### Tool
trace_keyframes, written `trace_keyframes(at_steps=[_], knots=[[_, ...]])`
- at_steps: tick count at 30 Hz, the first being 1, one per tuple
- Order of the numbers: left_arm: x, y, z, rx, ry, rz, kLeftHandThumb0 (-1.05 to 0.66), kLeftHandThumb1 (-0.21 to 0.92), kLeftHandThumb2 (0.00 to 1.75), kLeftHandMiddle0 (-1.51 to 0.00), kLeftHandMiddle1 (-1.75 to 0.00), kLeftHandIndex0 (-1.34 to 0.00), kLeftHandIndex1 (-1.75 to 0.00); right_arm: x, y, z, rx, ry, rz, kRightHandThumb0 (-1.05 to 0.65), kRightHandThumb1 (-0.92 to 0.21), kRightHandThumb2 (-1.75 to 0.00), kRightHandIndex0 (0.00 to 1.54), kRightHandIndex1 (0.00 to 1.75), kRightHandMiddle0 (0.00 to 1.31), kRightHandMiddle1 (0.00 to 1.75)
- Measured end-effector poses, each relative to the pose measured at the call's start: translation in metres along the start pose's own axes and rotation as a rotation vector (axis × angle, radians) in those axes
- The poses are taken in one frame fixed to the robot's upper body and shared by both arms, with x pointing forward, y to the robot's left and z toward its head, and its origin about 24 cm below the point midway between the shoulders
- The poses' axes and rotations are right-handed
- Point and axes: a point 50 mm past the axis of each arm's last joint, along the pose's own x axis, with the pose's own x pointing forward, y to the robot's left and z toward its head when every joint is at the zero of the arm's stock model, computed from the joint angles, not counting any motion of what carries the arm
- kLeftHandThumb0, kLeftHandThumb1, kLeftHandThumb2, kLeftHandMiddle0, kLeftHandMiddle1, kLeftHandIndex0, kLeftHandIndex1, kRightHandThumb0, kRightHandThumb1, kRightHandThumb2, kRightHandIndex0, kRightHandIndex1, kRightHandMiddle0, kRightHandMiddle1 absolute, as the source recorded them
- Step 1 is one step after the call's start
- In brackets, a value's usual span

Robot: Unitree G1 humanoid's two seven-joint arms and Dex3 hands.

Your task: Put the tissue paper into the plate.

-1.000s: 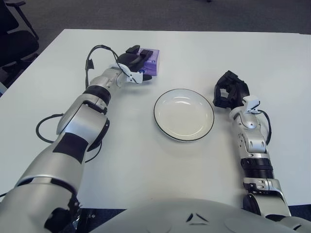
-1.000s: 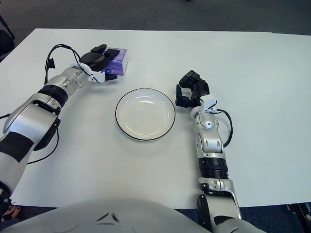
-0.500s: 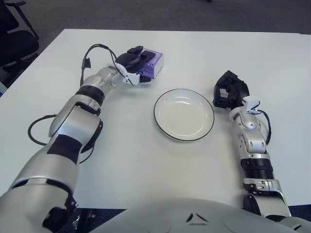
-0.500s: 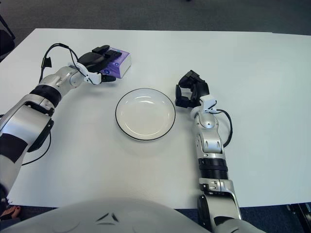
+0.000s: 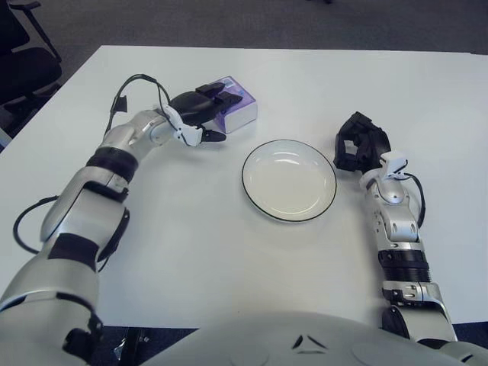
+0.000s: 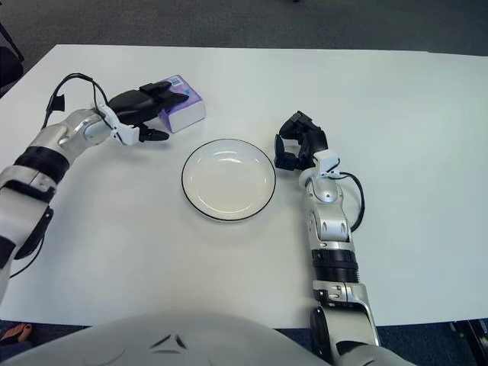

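Note:
The tissue paper pack (image 5: 238, 111), purple on top with white sides, sits askew on the white table behind and to the left of the plate. My left hand (image 5: 207, 113) reaches it from the left, its dark fingers (image 6: 156, 93) curled over the pack's top and its thumb below, not shut on the pack. The white plate (image 5: 289, 180) with a dark rim lies empty at the table's middle. My right hand (image 5: 358, 142) shows just right of the plate's rim, fingers curled with nothing in them.
The white table (image 5: 229, 252) stretches wide around the plate. A black office chair (image 5: 21, 65) stands off the table's far left corner. Grey carpet lies beyond the far edge. A black cable (image 5: 137, 84) loops above my left forearm.
My left hand has pulled back toward me and to the left. The tissue pack has shifted slightly nearer and turned, showing its white side. The right hand has not moved.

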Motion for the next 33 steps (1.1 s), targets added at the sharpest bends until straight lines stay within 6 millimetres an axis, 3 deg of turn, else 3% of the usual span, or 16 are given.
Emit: trace_keyframes(at_steps=[14,24,33], knots=[[-0.028,-0.004,0.011,-0.016,-0.047,-0.002,-1.05,0.92,0.85,-0.12,-0.12,0.00,-0.42,-0.001,-0.001,-0.002,-0.003,0.017,-0.007,-0.48,-0.30,-1.34,1.17,1.75,0.63,1.75],[-0.040,-0.002,0.017,-0.026,-0.030,-0.032,-1.02,0.92,0.85,-0.13,-0.13,0.00,-0.35,-0.002,-0.001,-0.005,-0.004,0.043,-0.010,-0.48,-0.30,-1.34,1.17,1.75,0.63,1.75],[-0.045,-0.002,0.023,-0.037,-0.026,-0.034,-1.02,0.92,0.83,-0.16,-0.16,0.00,-0.41,-0.002,-0.002,-0.006,-0.006,0.054,-0.013,-0.48,-0.30,-1.34,1.18,1.75,0.63,1.75]])
